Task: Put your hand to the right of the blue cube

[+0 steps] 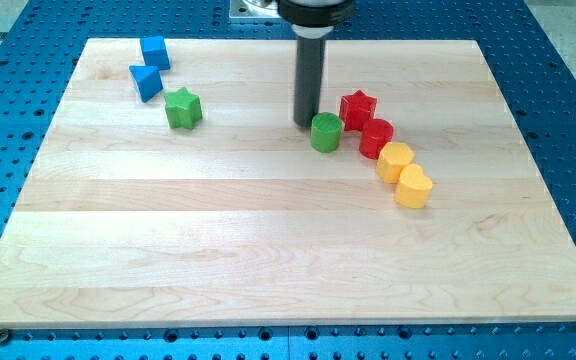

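Resting on the wooden board [268, 240], my tip [305, 123] is just left of the green cylinder [326, 132].

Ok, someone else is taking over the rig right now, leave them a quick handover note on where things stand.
My tip rests on the board just left of the green cylinder, near the red star.
The blue cube sits at the view's top left, above a blue triangular block, with the green star nearby.
Done: nothing yet; my tip is far right of the cube.
Left: slide my tip left and up, stopping just right of the cube.
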